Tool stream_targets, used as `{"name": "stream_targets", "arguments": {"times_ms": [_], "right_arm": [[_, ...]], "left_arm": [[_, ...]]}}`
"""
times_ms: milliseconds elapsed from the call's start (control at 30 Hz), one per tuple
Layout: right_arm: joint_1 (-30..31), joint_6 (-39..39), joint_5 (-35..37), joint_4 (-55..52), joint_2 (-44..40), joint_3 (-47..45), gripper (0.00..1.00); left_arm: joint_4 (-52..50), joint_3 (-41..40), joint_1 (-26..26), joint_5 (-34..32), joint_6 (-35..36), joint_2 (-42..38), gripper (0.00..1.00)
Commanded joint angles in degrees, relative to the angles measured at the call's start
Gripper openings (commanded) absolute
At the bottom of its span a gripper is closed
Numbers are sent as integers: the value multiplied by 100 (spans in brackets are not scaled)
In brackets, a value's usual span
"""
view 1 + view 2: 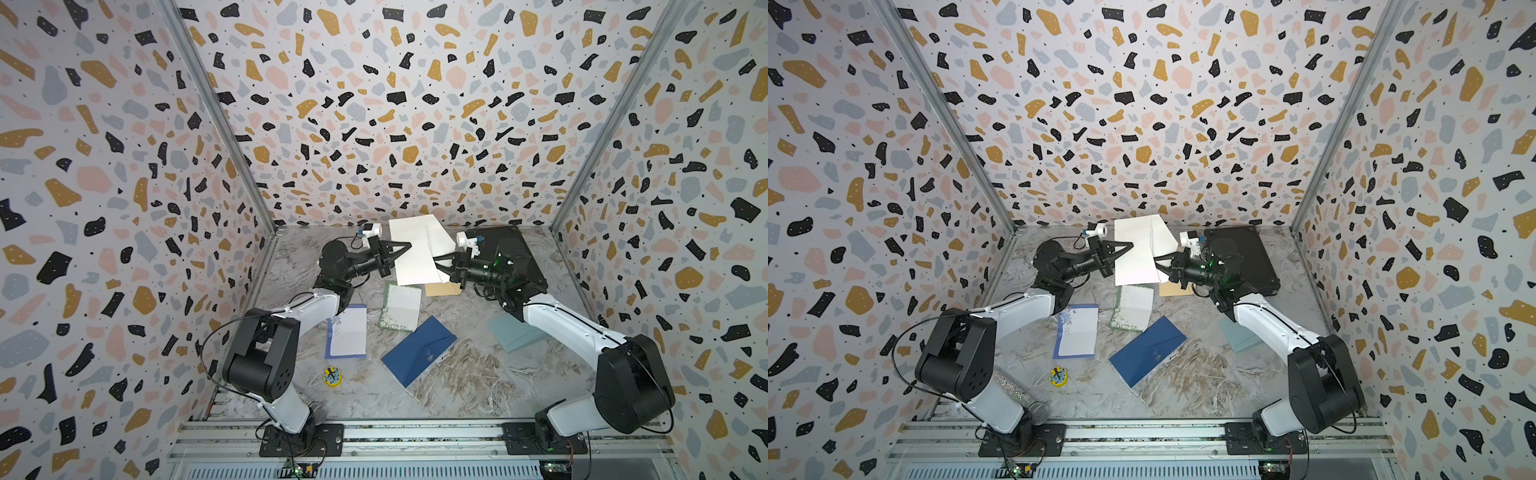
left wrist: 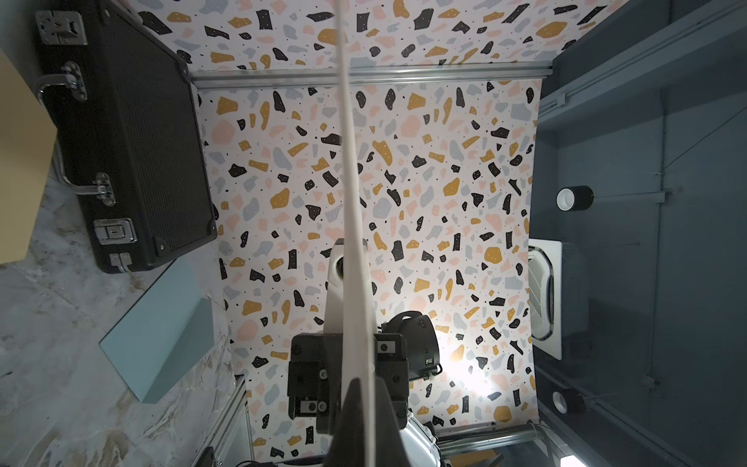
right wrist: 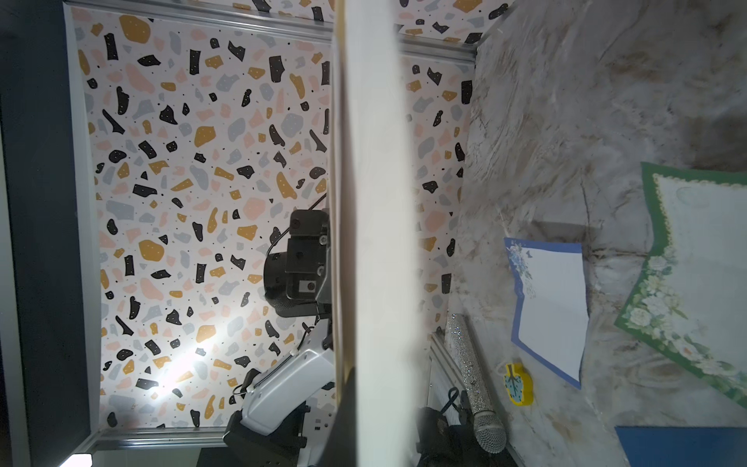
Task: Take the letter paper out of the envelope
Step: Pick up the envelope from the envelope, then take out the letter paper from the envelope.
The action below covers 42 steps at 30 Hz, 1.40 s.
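Both top views are evenly bright, their edges bowed. The wrist views are dimmer: glare blooms on the terrazzo wall (image 2: 465,376) beyond the jaws, and the white sheet (image 3: 376,202) between them is blurred.

I'm logging the left arm (image 1: 309,305) and right arm (image 1: 569,322), both wearing white shells between black joint housings. A black cable (image 1: 202,351) is looping off the left one. Small green lights (image 1: 500,255) are glowing near the right wrist. The left gripper (image 1: 409,246) and right gripper (image 1: 435,260) are showing matte black, tapered
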Motion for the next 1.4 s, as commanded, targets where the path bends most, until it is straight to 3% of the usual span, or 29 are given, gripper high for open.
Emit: {"name": "stream_targets", "arguments": {"times_ms": [0, 67, 167, 367, 567, 833, 1200, 1367], "right_arm": [[40, -589, 90, -827, -261, 227, 0], [40, -1517, 373, -2143, -419, 471, 0], [21, -2747, 948, -3968, -540, 892, 0], [40, -4726, 2849, -6660, -479, 1932, 0], [238, -6063, 4352, -7072, -687, 2213, 0], [646, -6998, 5214, -6611, -952, 1924, 0], [1087, -7604, 5816, -6160, -922, 1766, 0], [1172, -7552, 5543, -6129, -845, 1841, 0]], "left_arm": [[-67, 179, -18, 88, 317, -78, 16], [-423, 126, -22, 71, 588, -185, 33], [-1665, 99, -25, 17, 1388, -458, 49], [-5221, 628, -18, -670, 3563, -1156, 50], [-5696, 1181, -243, -732, 3725, -1162, 36], [-5956, 2084, -828, -922, 3760, -718, 17], [-6226, 2762, -1184, -1087, 3953, -282, 18], [-6234, 2887, -1239, -1092, 4002, -195, 18]]}}
